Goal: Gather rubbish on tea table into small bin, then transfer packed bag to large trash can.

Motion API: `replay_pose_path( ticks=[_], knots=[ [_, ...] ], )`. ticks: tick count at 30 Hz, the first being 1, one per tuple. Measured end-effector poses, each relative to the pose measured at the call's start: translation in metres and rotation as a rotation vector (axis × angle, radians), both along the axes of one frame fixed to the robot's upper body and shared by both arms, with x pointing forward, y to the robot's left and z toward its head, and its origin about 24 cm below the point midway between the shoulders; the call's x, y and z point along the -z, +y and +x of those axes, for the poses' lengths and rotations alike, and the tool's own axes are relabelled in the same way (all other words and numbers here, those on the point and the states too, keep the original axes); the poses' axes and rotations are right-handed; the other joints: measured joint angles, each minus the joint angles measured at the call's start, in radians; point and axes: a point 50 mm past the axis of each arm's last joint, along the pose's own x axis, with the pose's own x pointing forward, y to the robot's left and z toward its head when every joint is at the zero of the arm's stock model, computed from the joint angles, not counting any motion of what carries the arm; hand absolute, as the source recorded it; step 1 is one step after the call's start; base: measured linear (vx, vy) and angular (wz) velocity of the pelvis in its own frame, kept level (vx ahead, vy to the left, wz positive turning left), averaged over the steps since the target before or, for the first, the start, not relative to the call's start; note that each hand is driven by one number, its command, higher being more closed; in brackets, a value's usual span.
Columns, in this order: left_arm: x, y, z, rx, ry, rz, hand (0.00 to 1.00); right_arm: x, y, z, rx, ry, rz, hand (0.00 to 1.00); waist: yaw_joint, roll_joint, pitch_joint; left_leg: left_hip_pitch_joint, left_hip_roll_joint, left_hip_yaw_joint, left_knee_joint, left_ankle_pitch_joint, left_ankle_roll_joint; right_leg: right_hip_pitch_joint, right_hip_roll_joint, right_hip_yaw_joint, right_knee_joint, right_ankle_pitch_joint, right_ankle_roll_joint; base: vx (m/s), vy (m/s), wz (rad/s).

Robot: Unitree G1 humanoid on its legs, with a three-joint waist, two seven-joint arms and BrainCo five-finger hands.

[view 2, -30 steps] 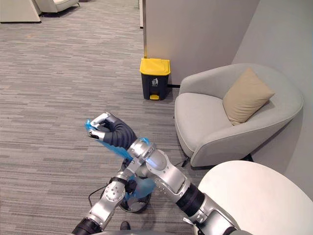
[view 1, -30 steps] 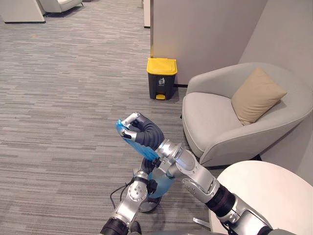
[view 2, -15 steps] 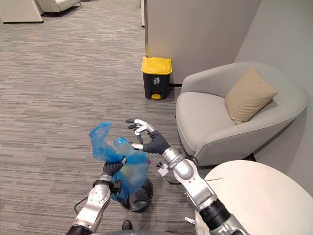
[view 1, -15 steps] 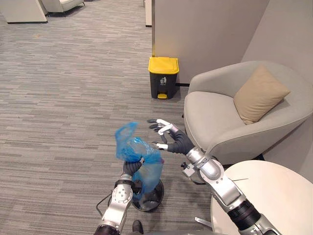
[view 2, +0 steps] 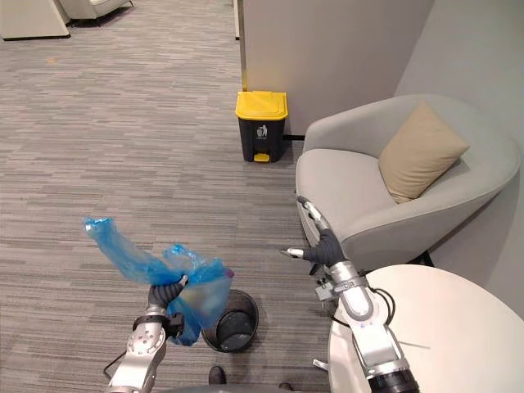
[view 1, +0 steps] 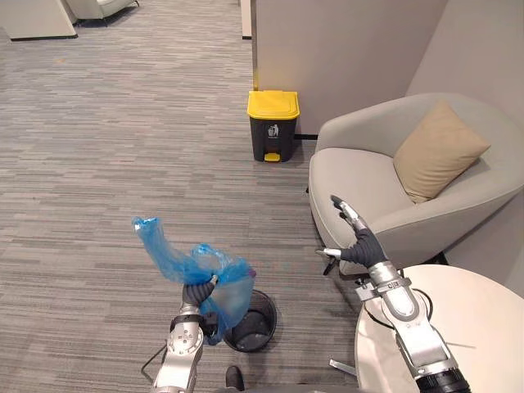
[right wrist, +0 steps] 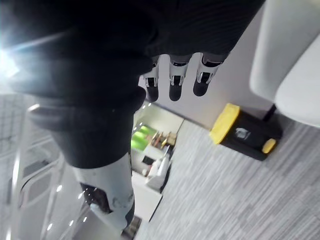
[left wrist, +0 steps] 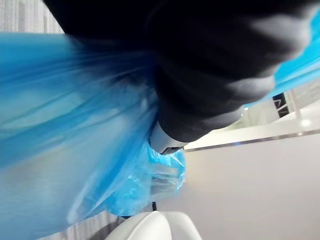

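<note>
My left hand [view 1: 196,293] grips the blue bag [view 1: 182,266] beside the small bin [view 1: 250,322], right hand [view 1: 360,243] open-fingered; next, I'd carry it to the yellow-lidded trash can [view 1: 273,125].

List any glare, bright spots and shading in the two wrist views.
Right wrist view: a white flare burns beside the dark cover of the right hand. Left wrist view: no flare; light glows through the blue bag gripped by the left hand, whose cover is a dark mass.
</note>
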Motion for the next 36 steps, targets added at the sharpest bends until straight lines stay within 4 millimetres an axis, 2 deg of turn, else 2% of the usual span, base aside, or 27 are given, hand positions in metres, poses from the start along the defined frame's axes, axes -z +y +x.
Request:
replay_pose_path(
  ticks=[4, 9, 12, 20, 26, 31, 34, 36],
  knots=[
    [0.014, 0.009, -0.012, -0.026, 0.074, -0.019, 1.00, 0.054, -0.025, -0.014, 0.188, 0.238, 0.119, 0.00, -0.003, 0.007, 0.005, 0.000, 0.000, -0.001, 0.000, -0.008, -0.009, 0.000, 0.000, 0.001, -0.002, -0.002, 0.003, 0.00, 0.000, 0.00],
    [0.031, 0.016, -0.026, -0.024, 0.174, -0.032, 1.00, 0.094, -0.034, -0.029, 0.296, 0.420, 0.190, 0.00, -0.003, 0.025, 0.015, 0.000, 0.000, -0.001, 0.000, -0.011, -0.010, 0.002, 0.000, 0.000, -0.007, -0.003, 0.004, 0.02, -0.001, 0.00],
    [0.041, 0.016, -0.034, -0.018, 0.235, -0.043, 1.00, 0.111, -0.036, -0.038, 0.331, 0.500, 0.205, 0.00, -0.003, 0.030, 0.019, 0.000, 0.000, -0.001, 0.000, -0.014, -0.010, 0.004, 0.000, 0.000, -0.007, -0.002, 0.003, 0.06, -0.005, 0.01],
    [0.053, 0.017, -0.048, -0.027, 0.313, -0.050, 1.00, 0.120, -0.033, -0.046, 0.347, 0.551, 0.214, 0.00, 0.000, 0.038, 0.029, 0.012, -0.002, 0.000, 0.007, -0.023, -0.007, 0.017, -0.004, -0.001, -0.007, -0.010, 0.012, 0.03, -0.002, 0.00],
    [0.054, 0.017, -0.049, -0.028, 0.317, -0.053, 1.00, 0.122, -0.032, -0.047, 0.349, 0.560, 0.209, 0.00, 0.003, 0.037, 0.060, 0.003, -0.013, -0.004, 0.008, -0.028, -0.011, -0.003, -0.013, 0.003, 0.013, -0.014, 0.019, 0.00, 0.000, 0.00],
    [0.054, 0.016, -0.048, -0.028, 0.315, -0.055, 1.00, 0.119, -0.031, -0.042, 0.344, 0.545, 0.209, 0.00, 0.006, 0.038, 0.070, 0.000, -0.026, -0.008, 0.008, -0.030, 0.000, -0.040, -0.029, 0.038, 0.050, -0.020, 0.029, 0.02, 0.039, -0.19],
    [0.051, 0.017, -0.043, -0.028, 0.297, -0.051, 1.00, 0.111, -0.026, -0.028, 0.317, 0.506, 0.207, 0.00, 0.011, 0.031, 0.111, -0.025, -0.027, 0.021, 0.042, -0.048, 0.015, -0.098, -0.034, 0.088, 0.108, -0.022, 0.032, -0.03, 0.051, -0.46],
    [0.042, 0.015, -0.025, -0.016, 0.240, -0.049, 1.00, 0.107, -0.022, -0.022, 0.312, 0.484, 0.184, 0.00, 0.025, 0.015, 0.136, -0.117, -0.008, 0.041, 0.179, -0.108, 0.034, -0.169, -0.047, 0.113, 0.180, -0.029, 0.041, -0.09, 0.042, -0.32]
  ],
)
